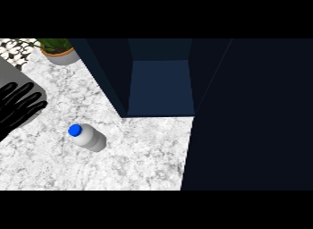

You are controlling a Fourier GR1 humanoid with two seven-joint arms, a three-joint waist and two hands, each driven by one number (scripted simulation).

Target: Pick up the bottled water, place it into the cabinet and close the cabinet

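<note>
Bottled water [88, 137] upright on desk [139, 152], untouched. Left robot hand [12, 109] rests fingers spread; right unseen. Likely light, smooth, slippery: take mid-body, below blue cap [74, 130]. Cabinet [160, 85] open.

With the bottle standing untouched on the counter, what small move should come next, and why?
Probably the left hand, open at the view's left edge, should move right toward the bottled water. The bottle stands upright and unheld on the marble counter, the cabinet already shows an open compartment, and the right hand is out of view.
</note>
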